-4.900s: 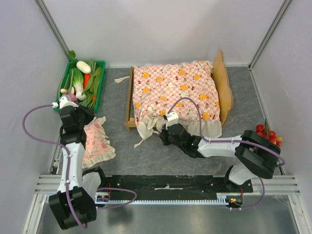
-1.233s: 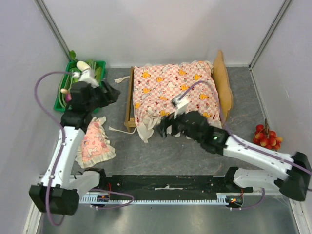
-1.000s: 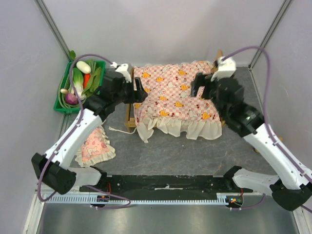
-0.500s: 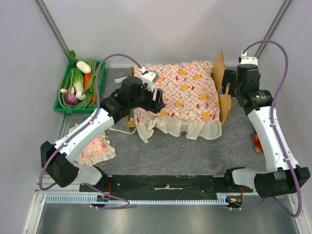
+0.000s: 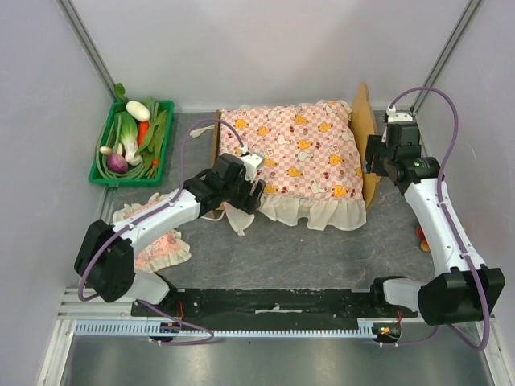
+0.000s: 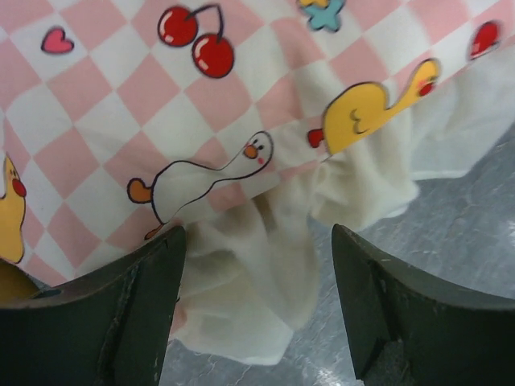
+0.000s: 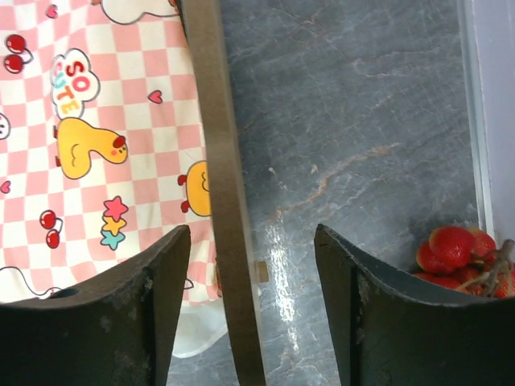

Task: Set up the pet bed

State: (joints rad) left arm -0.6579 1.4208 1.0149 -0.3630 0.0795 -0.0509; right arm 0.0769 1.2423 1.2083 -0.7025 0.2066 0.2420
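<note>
The pet bed stands at the back middle, its wooden headboard on the right. A pink-checked mattress covers it, and its white frill hangs over the near side. My left gripper is at the mattress's near-left corner. In the left wrist view it is open, its fingers either side of the bunched frill. My right gripper is at the headboard. The right wrist view shows this gripper open astride the headboard's thin edge, not touching it.
A green tray of vegetables sits at the back left. A small pink frilled pillow lies on the floor at the left, under my left arm. Red fruits lie by the right wall. Grey floor shows right of the headboard.
My left gripper slid from the bed's left end down to the mattress's near-left frill. My right gripper rose to the headboard and its jaws narrowed somewhat.
</note>
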